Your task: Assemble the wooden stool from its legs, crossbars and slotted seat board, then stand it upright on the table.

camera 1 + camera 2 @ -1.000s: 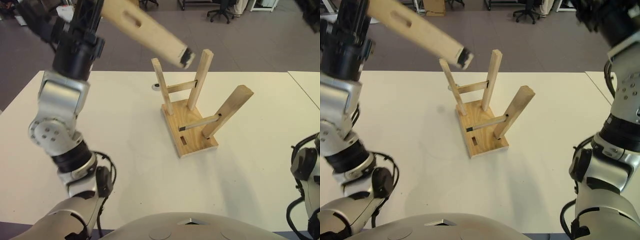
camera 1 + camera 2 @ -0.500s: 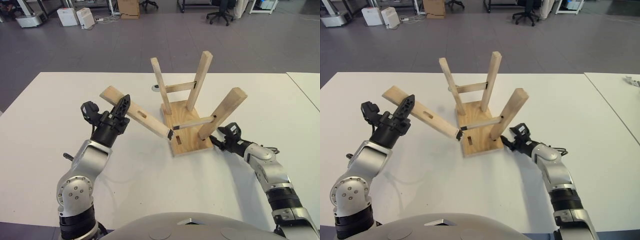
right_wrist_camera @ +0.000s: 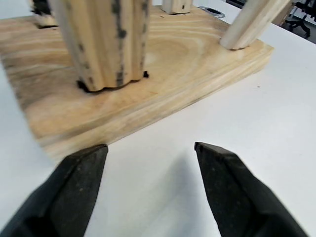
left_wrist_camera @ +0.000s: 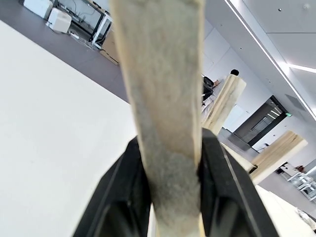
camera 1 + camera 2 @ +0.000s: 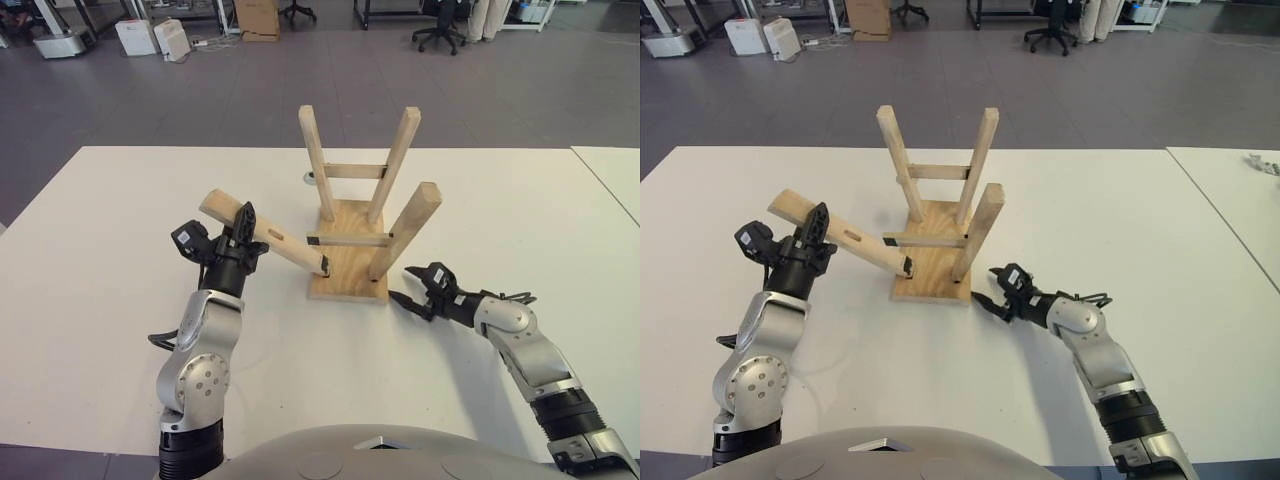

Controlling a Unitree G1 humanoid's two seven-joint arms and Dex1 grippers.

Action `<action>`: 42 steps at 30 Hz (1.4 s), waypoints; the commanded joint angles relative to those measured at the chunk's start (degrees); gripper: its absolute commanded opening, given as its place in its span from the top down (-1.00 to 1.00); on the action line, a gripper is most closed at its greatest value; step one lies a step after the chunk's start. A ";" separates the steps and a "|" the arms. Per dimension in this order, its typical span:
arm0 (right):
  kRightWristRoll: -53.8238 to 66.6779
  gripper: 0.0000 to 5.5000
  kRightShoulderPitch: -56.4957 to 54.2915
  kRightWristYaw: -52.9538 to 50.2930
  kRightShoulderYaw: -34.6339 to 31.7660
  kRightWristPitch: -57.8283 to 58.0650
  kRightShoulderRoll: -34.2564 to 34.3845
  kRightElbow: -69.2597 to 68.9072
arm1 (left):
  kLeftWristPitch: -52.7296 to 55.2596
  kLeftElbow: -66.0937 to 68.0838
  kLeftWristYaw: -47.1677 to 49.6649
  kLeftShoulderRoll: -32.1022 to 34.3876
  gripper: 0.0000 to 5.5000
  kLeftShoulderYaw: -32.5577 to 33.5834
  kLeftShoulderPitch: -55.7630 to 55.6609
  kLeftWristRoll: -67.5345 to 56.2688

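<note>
The slotted seat board (image 5: 347, 287) lies flat on the white table (image 5: 120, 330). Three legs stand up from it, two at the far side (image 5: 315, 160) (image 5: 395, 160) and one at the near right (image 5: 405, 235). One crossbar (image 5: 353, 171) joins the far pair, and another crossbar (image 5: 350, 240) runs left from the near leg. My left gripper (image 5: 243, 228) is shut on a fourth leg (image 5: 280, 243), which slants down so that its lower end meets the board's left edge. My right gripper (image 5: 405, 286) is open on the table just off the board's near right corner (image 3: 148, 64), its fingers (image 3: 79, 187) holding nothing.
A small dark round object (image 5: 312, 178) lies on the table behind the stool. A second table (image 5: 615, 170) starts at the far right. Bare tabletop spreads to the left, right and front of the board.
Both arms have come down from high up. The left has lowered the loose leg to the board's left edge. The board with its legs has turned, and the right gripper has come down close to its corner.
</note>
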 commanded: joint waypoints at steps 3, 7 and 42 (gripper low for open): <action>0.47 -0.20 1.08 0.74 -1.27 0.18 -1.06 -2.90 | 9.52 -0.94 5.32 3.98 0.63 -3.51 0.63 8.96; 9.33 -0.20 3.80 5.34 -8.02 5.56 -4.88 -12.55 | 13.25 -4.22 6.92 3.21 0.63 -8.24 -0.56 11.11; 23.30 -0.20 -6.24 -3.83 -20.68 17.00 -5.29 -20.56 | 19.68 -8.03 -8.77 3.51 -0.10 -15.83 -8.62 18.22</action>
